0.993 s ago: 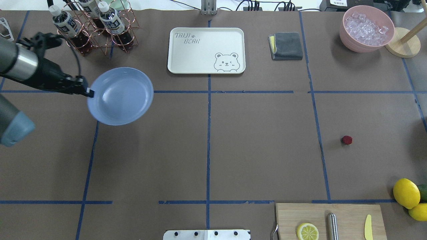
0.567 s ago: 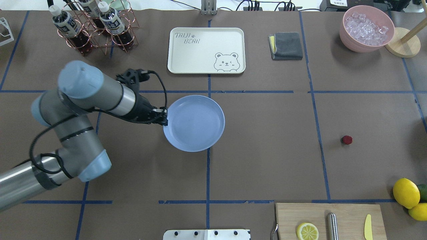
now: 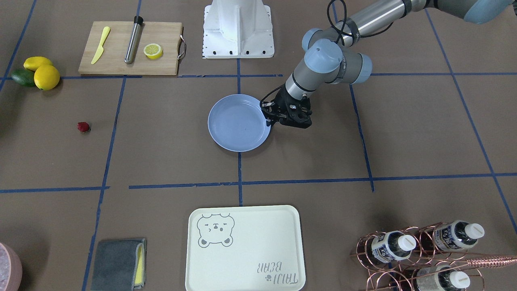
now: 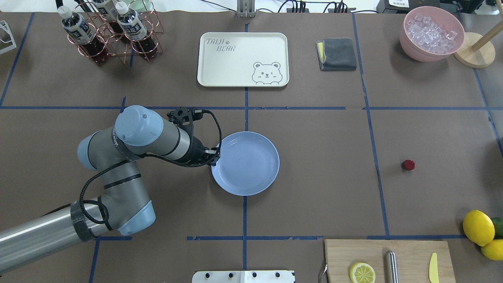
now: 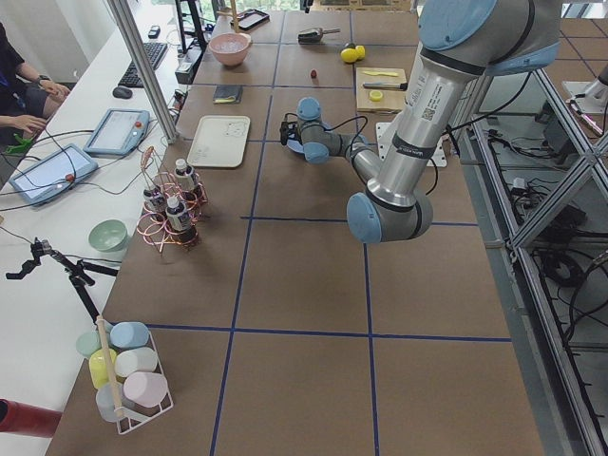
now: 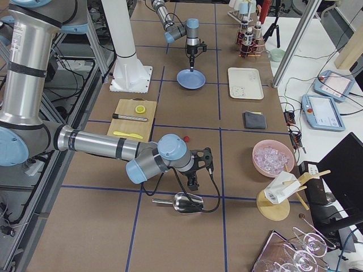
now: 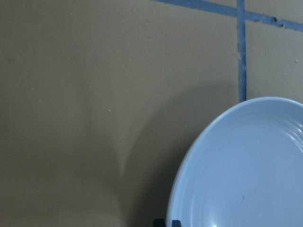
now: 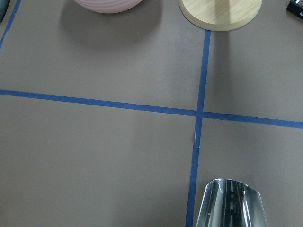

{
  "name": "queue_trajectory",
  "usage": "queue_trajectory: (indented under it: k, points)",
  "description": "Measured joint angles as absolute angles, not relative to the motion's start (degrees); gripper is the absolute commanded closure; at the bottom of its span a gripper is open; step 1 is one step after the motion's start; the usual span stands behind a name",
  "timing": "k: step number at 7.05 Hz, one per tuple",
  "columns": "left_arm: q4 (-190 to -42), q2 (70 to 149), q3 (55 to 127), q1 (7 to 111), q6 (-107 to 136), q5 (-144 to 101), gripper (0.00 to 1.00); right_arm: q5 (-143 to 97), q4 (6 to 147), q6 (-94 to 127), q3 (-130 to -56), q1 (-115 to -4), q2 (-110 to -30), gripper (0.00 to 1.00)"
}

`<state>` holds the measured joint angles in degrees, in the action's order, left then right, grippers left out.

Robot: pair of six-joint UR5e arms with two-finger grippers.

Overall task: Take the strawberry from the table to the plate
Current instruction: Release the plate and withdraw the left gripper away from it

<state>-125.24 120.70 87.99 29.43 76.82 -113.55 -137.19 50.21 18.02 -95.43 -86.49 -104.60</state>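
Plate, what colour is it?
The plate is plain light blue, clearest in the overhead exterior view.

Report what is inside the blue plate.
Nothing lies in the plate; its bowl is bare. The left gripper covers a bit of its rim. The strawberry sits apart on the table.

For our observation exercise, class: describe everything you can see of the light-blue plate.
The plate is round, shallow, light blue and plastic-looking, with a raised rim and faint rings inside. It is empty and level near the table's centre, over a blue tape line. The left gripper's fingers pinch its rim; whether it rests on the table is unclear.
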Motion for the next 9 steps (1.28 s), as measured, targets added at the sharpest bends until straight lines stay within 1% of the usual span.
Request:
queue_trajectory:
  k: [1,3,4,5,7,8,9]
  points:
    - [-125.2,120.7,87.8,29.4,76.7,-113.5,0.01,-137.2,50.2,18.1,-95.5,-86.5,-104.5,0.00]
    - [-125.0,120.7,88.3,29.8,74.1,-113.6,0.00,-137.2,50.3,18.2,-95.4,-86.5,-104.1,0.00]
    - [-124.4,120.0,89.6,31.4,71.9,-114.7,0.00,-137.2,50.3,18.3,-95.3,-86.5,-104.0,0.00]
    - [-121.6,118.1,92.5,35.4,66.8,-117.5,0.00,-137.4,50.0,18.3,-95.5,-86.5,-104.0,0.00]
    - [-106.8,115.0,99.6,48.5,44.9,-121.5,0.00,-137.7,49.6,18.2,-96.0,-86.1,-101.2,0.00]
    - [-96.8,114.0,101.3,57.1,26.8,-122.0,0.00,-138.6,49.8,18.2,-96.2,-85.8,-99.8,0.00]
    - [-89.3,113.0,100.9,66.2,12.1,-122.8,0.00,-139.8,50.6,18.2,-96.6,-85.0,-99.2,0.00]
